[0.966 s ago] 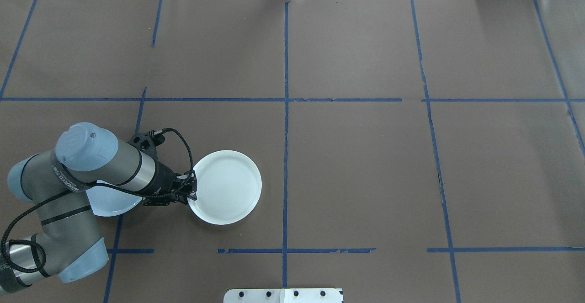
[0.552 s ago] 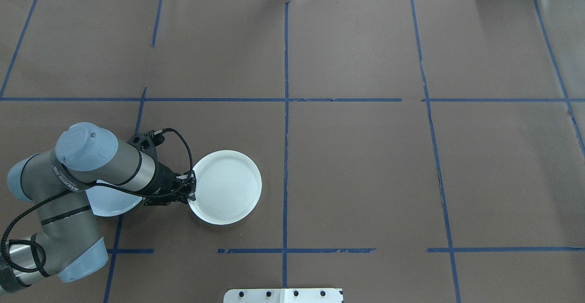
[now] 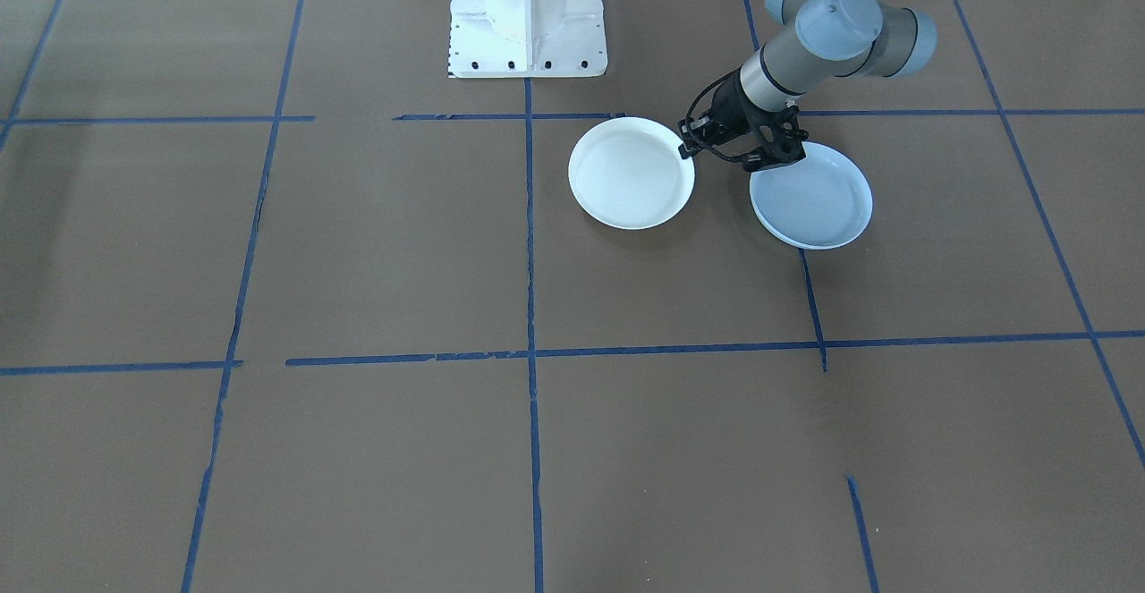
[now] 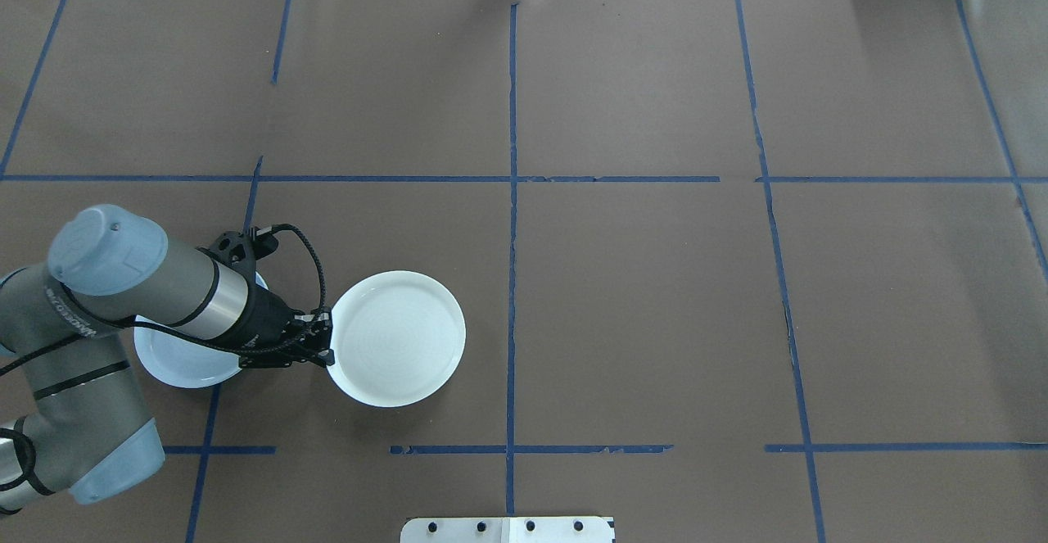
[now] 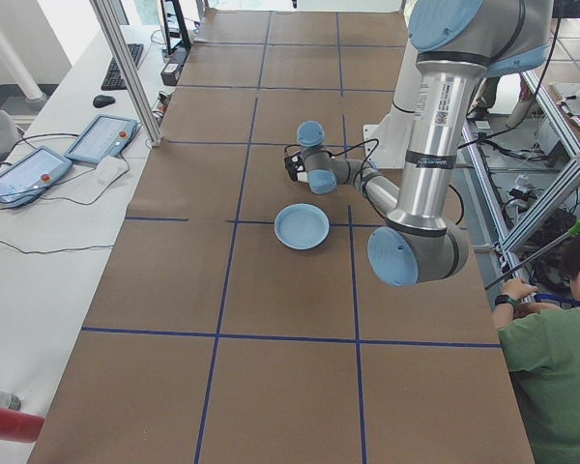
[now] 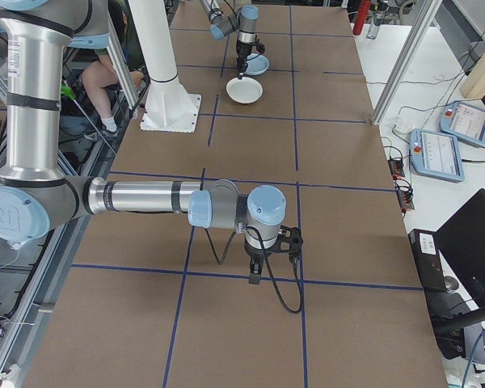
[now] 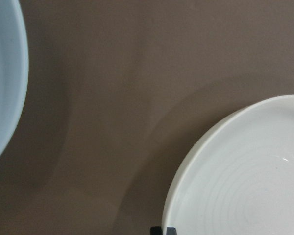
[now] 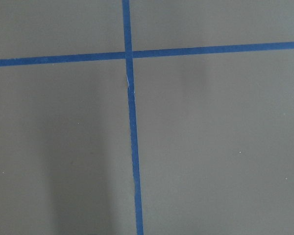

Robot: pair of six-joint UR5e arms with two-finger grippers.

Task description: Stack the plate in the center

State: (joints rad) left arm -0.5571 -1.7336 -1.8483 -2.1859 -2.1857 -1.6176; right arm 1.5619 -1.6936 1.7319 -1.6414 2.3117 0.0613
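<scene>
Our left gripper (image 4: 321, 345) grips the white plate's (image 4: 397, 338) rim, jaws seemingly closed; beside it, the blue-grey plate (image 3: 812, 200); right jaws: we cannot tell.

Brown table (image 4: 655, 297); blue plate (image 3: 818, 208); white plate (image 4: 401, 342)

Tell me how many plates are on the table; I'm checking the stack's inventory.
2. The white plate sits left of the table's centre line, its rim at the left gripper. The pale blue plate lies beside it, partly under the left arm. Neither is stacked; nothing seems hidden.
</scene>
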